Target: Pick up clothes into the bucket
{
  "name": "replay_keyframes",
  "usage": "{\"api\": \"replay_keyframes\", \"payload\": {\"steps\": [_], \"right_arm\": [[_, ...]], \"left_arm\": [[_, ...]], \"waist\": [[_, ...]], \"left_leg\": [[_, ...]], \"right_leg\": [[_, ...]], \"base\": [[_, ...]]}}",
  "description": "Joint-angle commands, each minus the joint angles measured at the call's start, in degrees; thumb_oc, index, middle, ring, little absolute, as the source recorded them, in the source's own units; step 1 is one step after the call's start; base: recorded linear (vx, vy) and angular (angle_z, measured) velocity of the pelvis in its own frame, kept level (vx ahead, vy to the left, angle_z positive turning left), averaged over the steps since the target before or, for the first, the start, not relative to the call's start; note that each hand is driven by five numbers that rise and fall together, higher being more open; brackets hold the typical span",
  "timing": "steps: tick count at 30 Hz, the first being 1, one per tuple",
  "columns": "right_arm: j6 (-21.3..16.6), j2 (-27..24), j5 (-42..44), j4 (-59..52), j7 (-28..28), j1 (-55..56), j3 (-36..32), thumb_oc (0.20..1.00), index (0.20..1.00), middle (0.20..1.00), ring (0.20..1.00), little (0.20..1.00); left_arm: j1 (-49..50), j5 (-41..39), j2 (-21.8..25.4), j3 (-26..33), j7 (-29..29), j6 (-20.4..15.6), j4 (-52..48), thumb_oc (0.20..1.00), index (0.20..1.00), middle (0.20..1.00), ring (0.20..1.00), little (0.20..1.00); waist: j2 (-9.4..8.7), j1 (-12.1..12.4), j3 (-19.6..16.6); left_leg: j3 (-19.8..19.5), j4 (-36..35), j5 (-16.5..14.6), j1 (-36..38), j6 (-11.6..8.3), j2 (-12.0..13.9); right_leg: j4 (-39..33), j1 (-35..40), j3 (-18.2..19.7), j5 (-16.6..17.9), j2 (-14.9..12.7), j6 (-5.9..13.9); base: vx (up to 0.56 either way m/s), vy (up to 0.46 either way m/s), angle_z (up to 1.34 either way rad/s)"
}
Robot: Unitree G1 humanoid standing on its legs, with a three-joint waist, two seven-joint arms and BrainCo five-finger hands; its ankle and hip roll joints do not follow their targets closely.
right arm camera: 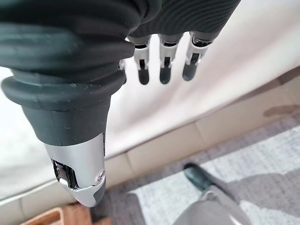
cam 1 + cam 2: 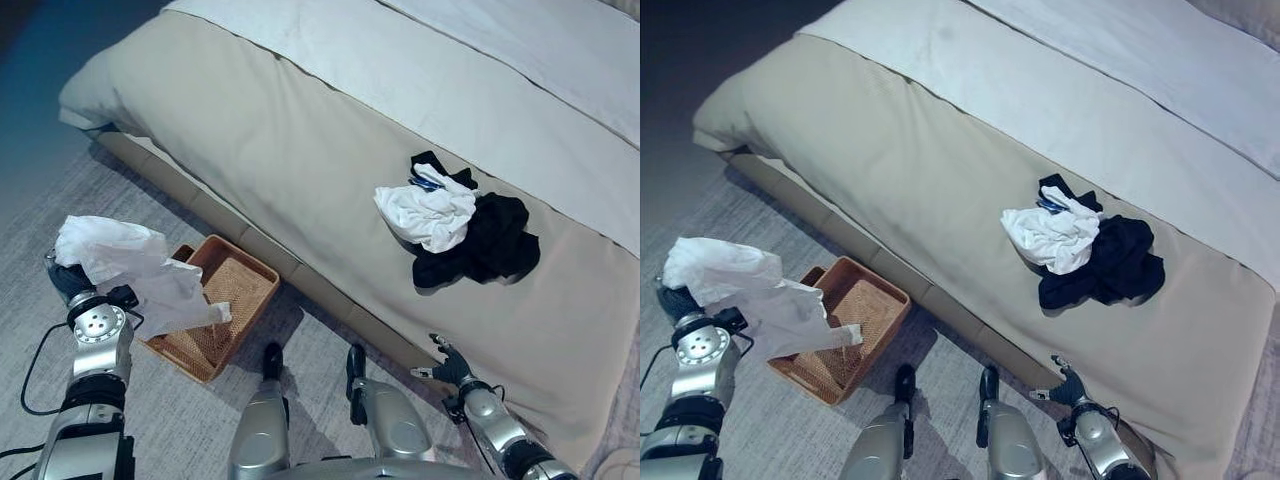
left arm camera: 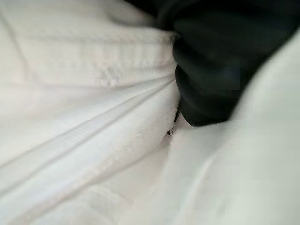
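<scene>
Robot hands sat nearest to me, one at each lower corner of the head view. My left robot hand (image 2: 68,278) was buried in a white garment (image 2: 130,265); the cloth bunched over it and trailed down toward the basket, and up close it covered the fingers, so I could not tell how they were set. My right robot hand (image 1: 161,56) hung low beside the bed (image 2: 300,150), its fingers straight and apart, holding nothing.

Just beyond the left robot hand, a woven brown basket (image 2: 255,275) stood on the grey carpet (image 2: 150,190) against the foot of the bed. The garment's loose end drooped over the basket's near side, its tip above the woven bottom, while the bulk of the cloth was outside the rim.

Farther off, on the beige bedspread, a second white garment (image 2: 428,212) lay crumpled on top of a black garment (image 2: 490,240), the two touching in one heap, well apart from the basket.

To do this step well, I judged I should carry the held bundle over the basket's middle before letting go, so the whole cloth dropped inside rather than draping over the rim. The heap on the bed would come after.
</scene>
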Motion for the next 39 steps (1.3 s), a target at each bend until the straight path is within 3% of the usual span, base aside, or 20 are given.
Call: {"api": "replay_keyframes", "payload": {"steps": [1, 3, 5, 6, 8, 11, 12, 13, 15, 21, 22, 29, 30, 31, 32, 33, 34, 35, 39], "right_arm": [[-3.54, -1.06, 0.89, -3.48, -2.52, -1.17, 3.01, 1.0, 1.0, 1.0, 1.0, 1.0], [-3.85, -1.24, 1.12, -4.63, -2.75, -1.37, 3.18, 1.0, 1.0, 1.0, 1.0, 1.0], [-4.1, -1.29, 1.1, -5.02, -2.81, -1.59, 3.55, 1.0, 1.0, 1.0, 1.0, 1.0], [-4.43, -1.52, 1.4, -5.89, -2.99, -2.04, 4.14, 1.0, 1.0, 1.0, 1.0, 1.0], [-4.74, -1.95, 1.52, -6.98, -3.21, -2.35, 4.42, 1.0, 1.0, 1.0, 1.0, 1.0], [-4.98, -2.17, 2.17, -7.54, -3.51, -2.94, 4.37, 1.0, 1.0, 1.0, 1.0, 1.0], [-5.27, -2.62, 2.85, -9.18, -3.65, -3.27, 4.41, 1.0, 1.0, 1.0, 1.0, 1.0], [-5.27, -2.62, 2.85, -9.17, -3.65, -3.27, 4.4, 1.0, 1.0, 1.0, 1.0, 1.0], [-5.63, -3.38, 3.29, -10.69, -4.07, -3.78, 4.62, 1.0, 1.0, 1.0, 1.0, 1.0], [-6.35, -5.04, 4.92, -13.36, -5.48, -4.71, 3.66, 1.0, 1.0, 1.0, 1.0, 1.0], [-6.41, -5.78, 4.87, -14.21, -5.83, -4.8, 3.82, 1.0, 1.0, 1.0, 1.0, 1.0], [-6.35, -7.18, 4.92, -16.42, -7.43, -4.8, 2.07, 1.0, 1.0, 1.0, 1.0, 1.0], [-6.5, -7.75, 5.12, -18.28, -8.0, -4.67, 1.4, 1.0, 1.0, 1.0, 1.0, 1.0], [-6.52, -7.73, 5.12, -18.36, -8.02, -4.83, 1.25, 1.0, 1.0, 1.0, 1.0, 1.0], [-6.76, -8.28, 5.55, -21.82, -8.76, -5.0, 0.01, 1.0, 1.0, 1.0, 1.0, 1.0], [-7.04, -8.39, 6.32, -23.93, -9.2, -5.22, -1.08, 1.0, 1.0, 1.0, 1.0, 1.0], [-7.5, -8.72, 6.71, -27.25, -9.69, -5.19, -1.98, 1.0, 1.0, 1.0, 1.0, 1.0], [-8.03, -9.09, 7.01, -30.72, -10.03, -5.29, -3.25, 1.0, 1.0, 1.0, 1.0, 1.0], [-9.36, -11.68, 5.36, -42.43, -11.62, -5.92, -7.77, 1.0, 1.0, 1.0, 1.0, 1.0]], "left_arm": [[-4.11, 7.17, 5.96, -1.68, 3.08, -0.48, 2.68, 0.2, 0.2, 0.2, 0.2, 0.2], [-4.91, 8.6, 6.65, -2.46, 2.87, 0.56, 5.44, 0.2, 0.2, 0.2, 0.2, 0.2], [-5.78, 8.8, 7.06, -3.01, 2.69, 1.23, 7.97, 0.58, 0.58, 0.58, 0.58, 0.58], [-6.67, 9.91, 8.52, -4.25, 2.04, 1.99, 9.52, 0.865, 0.865, 0.865, 0.865, 0.865], [-6.2, 10.57, 9.6, -4.7, 1.22, 2.59, 10.3, 0.636, 0.636, 0.636, 0.636, 0.636], [-5.88, 10.88, 10.25, -4.97, 0.99, 3.06, 10.18, 0.57, 0.57, 0.57, 0.57, 0.57], [-6.37, 10.69, 10.67, -4.87, 0.9, 3.24, 10.86, 0.395, 0.395, 0.395, 0.395, 0.395], [-6.38, 10.69, 10.67, -4.88, 0.9, 3.24, 10.86, 0.398, 0.398, 0.398, 0.398, 0.398], [-6.45, 9.41, 11.12, -4.42, 1.36, 3.32, 10.8, 0.219, 0.219, 0.219, 0.219, 0.219], [-8.36, 7.02, 10.93, -5.31, 2.32, 3.56, 10.87, 0.2, 0.2, 0.2, 0.2, 0.2], [-9.34, 6.29, 10.63, -5.76, 2.27, 4.12, 11.6, 1.0, 1.0, 1.0, 1.0, 1.0], [-10.05, 10.18, 11.47, -8.42, 2.06, 7.02, 11.03, 1.0, 1.0, 1.0, 1.0, 1.0], [-10.01, 10.95, 11.31, -8.84, 2.28, 7.8, 11.57, 1.0, 1.0, 1.0, 1.0, 1.0], [-10.21, 10.95, 11.36, -8.8, 2.29, 7.77, 11.49, 1.0, 1.0, 1.0, 1.0, 1.0], [-10.04, 12.82, 11.17, -9.24, 2.83, 9.38, 11.2, 1.0, 1.0, 1.0, 1.0, 1.0], [-10.12, 13.13, 10.95, -8.99, 2.95, 9.78, 11.16, 1.0, 1.0, 1.0, 1.0, 1.0], [-9.72, 13.5, 10.49, -8.7, 3.18, 10.26, 11.25, 1.0, 1.0, 1.0, 1.0, 1.0], [-9.81, 13.36, 10.09, -8.22, 3.34, 10.59, 11.34, 1.0, 1.0, 1.0, 1.0, 1.0], [-7.86, 13.34, 8.67, -6.92, 2.02, 11.53, 10.15, 1.0, 1.0, 1.0, 1.0, 1.0]], "waist": [[-2.27, -1.18, -0.56], [-2.7, -1.35, -0.11], [-3.09, -1.45, 0.17], [-3.8, -1.65, 0.74], [-4.68, -1.86, 1.58], [-5.72, -2.03, 2.82], [-6.81, -2.16, 4.03], [-6.79, -2.17, 3.98], [-8.01, -2.12, 6.06], [-8.56, -2.25, 7.54], [-9.03, -2.31, 7.54], [-9.09, -2.14, 7.54], [-8.89, -1.98, 7.54], [-9.05, -2.14, 7.54], [-8.55, -2.06, 7.54], [-8.51, -2.26, 7.54], [-8.19, -2.19, 7.54], [-8.13, -2.46, 7.54], [-6.89, -2.47, 7.54]], "left_leg": [[-1.45, 6.23, -4.1, -3.17, 1.41, -1.77], [-1.05, 6.33, -3.91, -3.8, 1.32, -1.55], [-0.72, 6.47, -3.89, -4.28, 1.26, -1.34], [-0.4, 6.98, -3.93, -5.3, 1.21, -1.07], [-0.1, 8.23, -4.16, -6.65, 1.25, -0.82], [0.31, 11.11, -4.88, -9.22, 1.32, -0.46], [0.37, 15.35, -6.26, -12.46, 1.55, -0.38], [0.37, 15.43, -6.3, -12.56, 1.55, -0.37], [0.3, 22.4, -9.3, -17.37, 2.28, 0.03], [-1.55, 33.23, -13.18, -28.79, 3.42, -0.3], [-2.12, 36.59, -14.53, -32.19, 3.71, -0.23], [-4.03, 42.43, -16.61, -38.98, 4.25, -0.58], [-4.58, 43.49, -18.94, -38.79, 4.31, -0.57], [-4.32, 42.87, -16.86, -39.88, 4.38, -0.73], [-4.71, 43.17, -18.83, -39.18, 4.35, -0.73], [-4.36, 42.27, -16.58, -40.45, 4.43, -1.03], [-4.61, 42.43, -18.46, -39.25, 4.34, -0.96], [-4.17, 41.45, -16.19, -40.27, 4.38, -1.21], [-3.66, 39.0, -15.22, -38.93, 4.29, -1.55]], "right_leg": [[2.04, -2.33, 0.81, 1.42, -2.35, 2.25], [1.76, -2.96, 1.04, 1.8, -2.23, 2.32], [1.59, -3.46, 1.3, 2.14, -2.15, 2.45], [1.22, -4.3, 1.77, 2.69, -1.93, 2.61], [1.21, -5.33, 2.32, 3.24, -1.71, 2.79], [1.49, -7.1, 3.04, 3.9, -1.53, 2.96], [2.54, -9.01, 3.8, 3.91, -1.21, 2.86], [2.57, -9.08, 3.8, 3.9, -1.19, 2.86], [6.16, -12.61, 4.9, 3.1, -0.27, 2.61], [15.99, -22.24, 4.48, -0.17, 0.5, 2.18], [19.05, -25.42, 4.04, -1.51, 0.51, 1.94], [25.07, -31.44, 2.12, -4.17, 0.17, 1.36], [26.18, -31.24, 1.99, -6.12, 0.3, 1.64], [25.42, -32.13, 1.74, -4.41, 0.03, 1.25], [26.11, -31.62, 1.75, -6.2, 0.02, 1.61], [25.29, -32.82, 1.34, -4.54, -0.37, 1.21], [25.82, -31.93, 1.57, -6.25, -0.17, 1.58], [24.82, -32.87, 1.33, -4.46, -0.56, 1.19], [23.4, -32.28, 1.53, -4.04, -0.93, 1.18]], "base": [[-0.03, 0.005, -0.13], [-0.03, 0.005, -0.09], [-0.03, 0.004, -0.09], [-0.03, 0.004, -0.04], [-0.05, 0.005, -0.09], [-0.06, -0.002, -0.24], [-0.08, -0.012, -0.12], [-0.08, 0.015, -0.11], [-0.08, 0.04, -0.14], [-0.05, 0.02, -0.05], [-0.01, 0.009, 0.26], [0.03, -0.002, 0.13], [0.03, -0.018, 0.16], [0.12, -0.004, 0.15], [-0.06, 0.009, 0.1], [0.11, 0.023, 0.08], [-0.07, 0.026, 0.06], [0.02, 0.026, 0.07], [-0.02, 0.021, 0.05]]}}
